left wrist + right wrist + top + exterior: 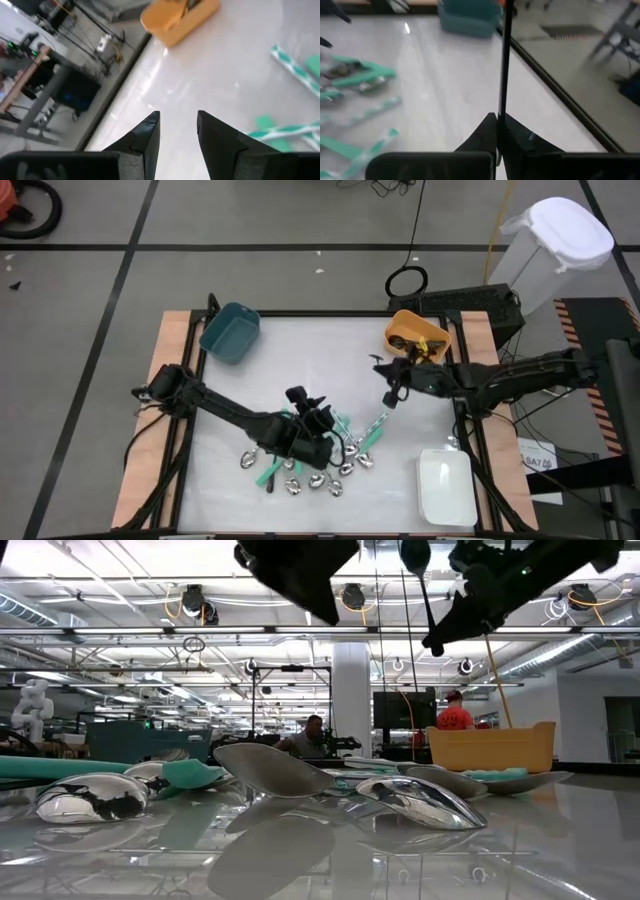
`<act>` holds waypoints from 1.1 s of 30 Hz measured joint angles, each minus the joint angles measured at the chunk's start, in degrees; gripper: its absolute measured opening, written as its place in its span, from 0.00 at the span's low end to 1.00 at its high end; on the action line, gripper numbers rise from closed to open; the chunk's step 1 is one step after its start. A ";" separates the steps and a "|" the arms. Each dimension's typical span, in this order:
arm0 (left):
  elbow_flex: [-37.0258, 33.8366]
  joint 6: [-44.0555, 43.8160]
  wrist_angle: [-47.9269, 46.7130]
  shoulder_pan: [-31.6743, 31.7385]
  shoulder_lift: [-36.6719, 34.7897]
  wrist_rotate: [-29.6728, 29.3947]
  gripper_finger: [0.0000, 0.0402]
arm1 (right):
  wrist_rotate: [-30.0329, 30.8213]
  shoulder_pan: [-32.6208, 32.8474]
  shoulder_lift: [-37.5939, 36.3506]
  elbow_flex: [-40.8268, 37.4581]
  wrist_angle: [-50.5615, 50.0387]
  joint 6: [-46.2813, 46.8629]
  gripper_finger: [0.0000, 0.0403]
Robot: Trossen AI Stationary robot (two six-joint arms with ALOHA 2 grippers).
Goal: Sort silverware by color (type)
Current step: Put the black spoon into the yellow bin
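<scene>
The silverware point(320, 470) lies in a heap at the table's near middle: shiny silver spoons point(410, 802) and pieces with teal handles point(372, 428). My left gripper point(324, 416) point(177, 116) hovers over the heap, open, with nothing between its fingers. My right gripper point(392, 392) point(498, 120) is up in the air between the heap and the orange bin point(418, 335), shut on a thin black utensil point(424, 595). My right gripper pinches the black utensil's slim handle point(502, 107) between its two fingers, near the handle's free end. The utensil sticks up out of the fingers, its rounded end point(415, 555) uppermost, lifted clear of the table.
A teal bin point(230, 332) stands at the far left, and the orange bin at the far right holds dark pieces. A white bin point(445, 485) sits at the near right. Bare table point(300, 365) lies between the heap and the far bins.
</scene>
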 joint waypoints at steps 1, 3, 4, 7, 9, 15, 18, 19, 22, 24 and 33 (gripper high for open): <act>0.00 -0.28 -0.81 0.24 0.00 0.64 0.33 | -0.01 -1.07 0.52 1.63 -2.93 -0.04 0.01; -0.01 0.01 -1.39 0.34 0.00 0.94 0.33 | -0.15 -3.45 1.24 4.45 -8.91 -0.58 0.01; -0.24 0.59 -1.08 0.33 0.00 0.95 0.33 | -0.12 -4.85 1.71 5.79 -11.72 -1.05 0.01; -3.70 2.83 2.71 0.69 -0.11 1.61 0.33 | -0.25 -8.97 2.89 9.48 -17.95 -2.62 0.01; -7.98 4.75 8.32 1.22 -0.03 4.27 0.33 | -1.96 -11.83 3.47 10.78 -21.17 -3.98 0.01; -20.57 12.96 33.31 4.08 0.01 15.66 0.33 | -7.80 -21.84 3.63 11.39 -26.44 -7.59 0.01; -23.55 16.83 44.44 5.85 0.04 21.61 0.33 | -8.69 -26.88 4.03 11.39 -28.64 -9.45 0.01; -23.90 17.52 46.68 6.31 0.04 23.52 0.33 | -9.69 -28.68 4.34 11.41 -29.43 -10.23 0.01; -24.02 18.79 49.76 7.20 0.04 27.73 0.33 | -12.74 -33.81 6.28 11.39 -31.80 -12.42 0.01; -24.02 19.95 50.85 7.30 0.04 29.54 0.33 | -13.74 -36.93 8.25 11.39 -33.38 -14.02 0.01; -24.02 22.27 52.33 7.25 0.04 29.95 0.33 | -13.71 -46.23 18.79 11.39 -36.50 -19.55 0.01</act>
